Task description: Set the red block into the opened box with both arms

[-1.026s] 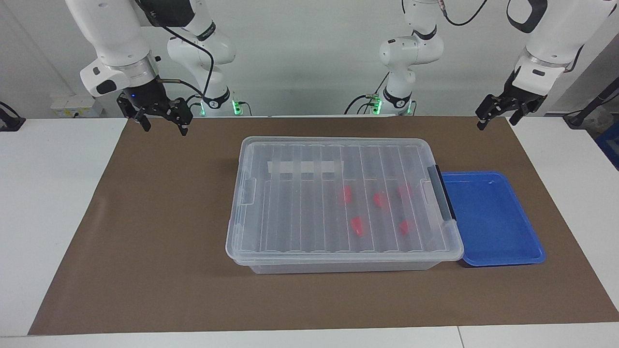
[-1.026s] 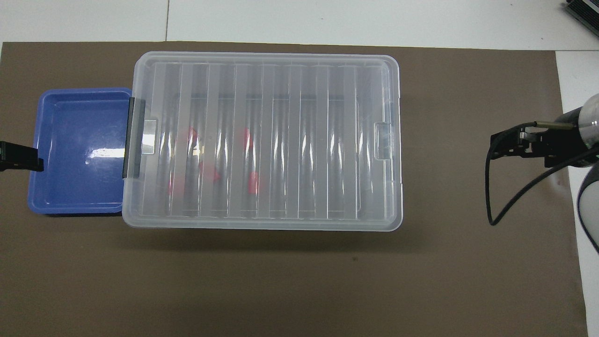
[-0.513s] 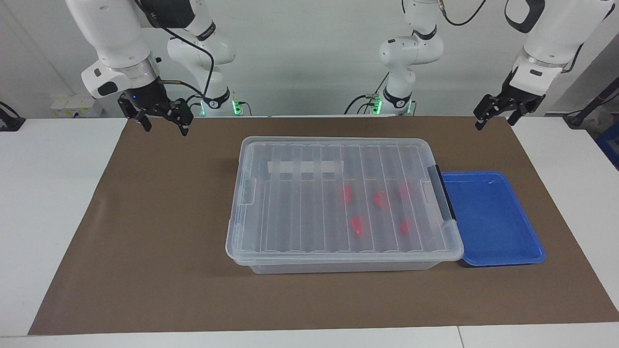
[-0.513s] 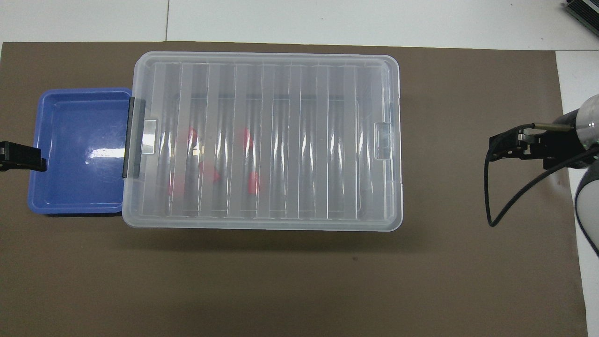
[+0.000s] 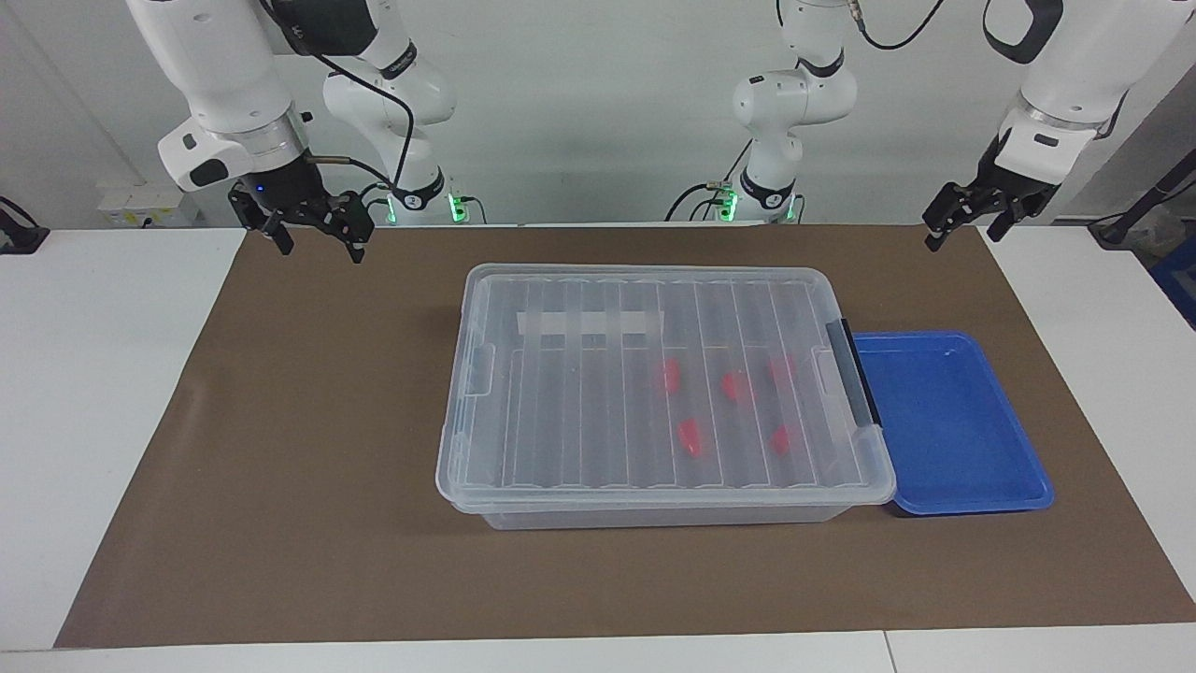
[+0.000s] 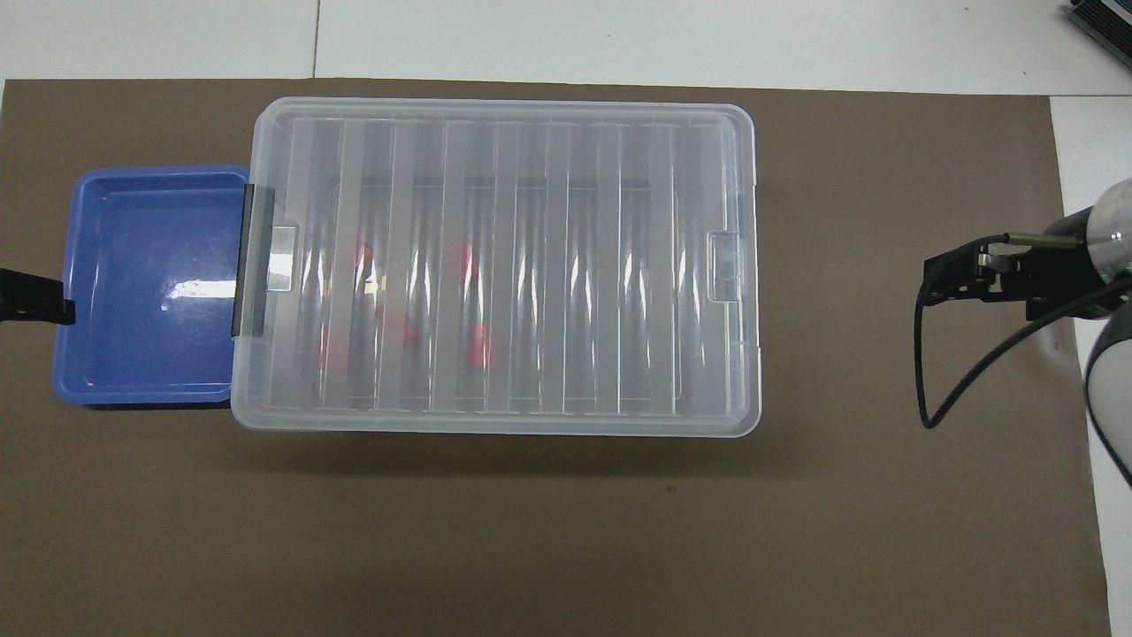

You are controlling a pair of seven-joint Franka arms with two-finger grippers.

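Note:
The box (image 5: 561, 449) (image 6: 725, 372) sits in the middle of the brown mat with its ribbed clear lid (image 5: 598, 393) lying shut on it. Several red blocks (image 5: 690, 437) (image 6: 478, 345) show blurred through the lid, in the half toward the left arm's end. My right gripper (image 5: 320, 249) (image 6: 934, 281) hangs open over the mat at the right arm's end, apart from the box and holding nothing. My left gripper (image 5: 961, 234) hangs open and empty over the mat's corner near the left arm's base. In the overhead view only a black tip of the left gripper (image 6: 35, 299) shows, over the tray's outer rim.
A shallow blue tray (image 5: 1018, 495) (image 6: 88, 389) with nothing in it lies against the box's dark-handled end (image 5: 850, 374), toward the left arm's end. The brown mat (image 5: 280, 467) covers most of the white table.
Both grippers have only drifted slightly. The left gripper's tip has drawn back a little from the blue tray. The box, lid and blocks have not moved.

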